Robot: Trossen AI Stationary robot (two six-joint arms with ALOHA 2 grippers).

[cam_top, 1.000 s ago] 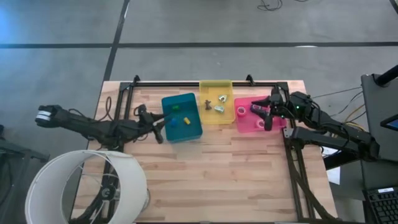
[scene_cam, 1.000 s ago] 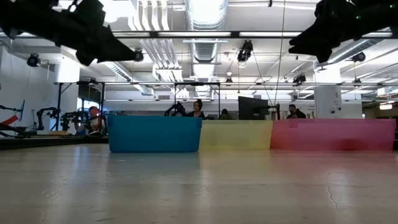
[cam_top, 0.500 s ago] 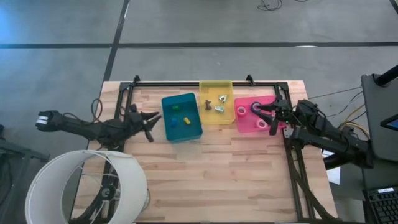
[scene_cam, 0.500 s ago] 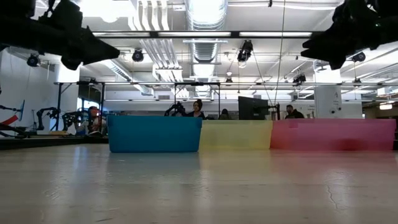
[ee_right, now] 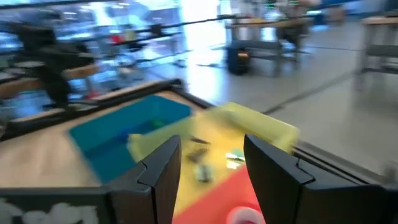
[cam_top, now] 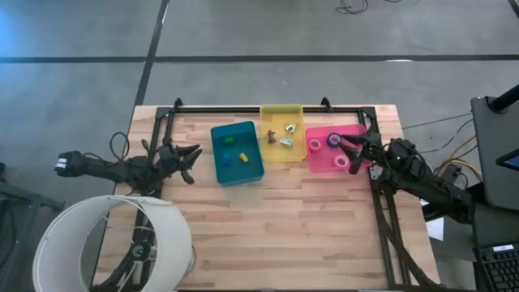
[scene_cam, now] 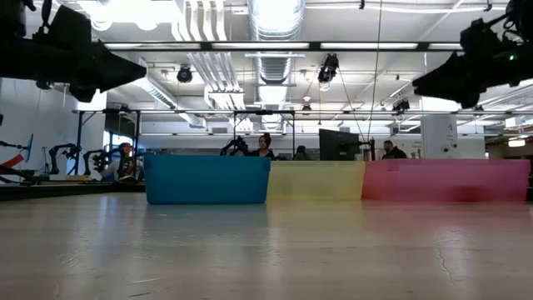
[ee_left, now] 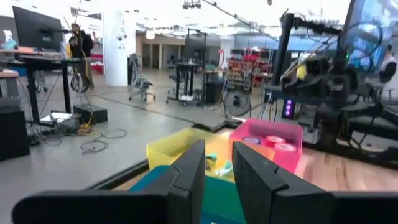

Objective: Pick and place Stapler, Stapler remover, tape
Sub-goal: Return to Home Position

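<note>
- three coloured plastic bins (scene_cam: 316, 181) are lined on the pale wooden tabletop (cam_top: 284, 235)
- left gripper (cam_top: 193, 162) and right gripper (cam_top: 347, 152): fingers are spread, empty
- ceiling ducts (scene_cam: 275, 33) are seen beyond

The left tool (cam_top: 193, 162) hangs above the desk (cam_top: 284, 227) with its fingertips just short of the blue bin (cam_top: 247, 166). Directly ahead of this tool, the blue bin, the yellow bin (cam_top: 276, 118) and the pink bin (cam_top: 322, 164) form a close-set row and lie below its level. The right tool (cam_top: 349, 152) hangs over the pink bin's edge, facing the same row from the opposite end.

In the low view both tools sit well above the bin rims, so the path over the row is open. The bare desk beside the row is unobstructed.

A white round shade (cam_top: 113, 243) overhangs the desk corner beside the left arm. A black frame rail (cam_top: 268, 108) runs just past the bins.
</note>
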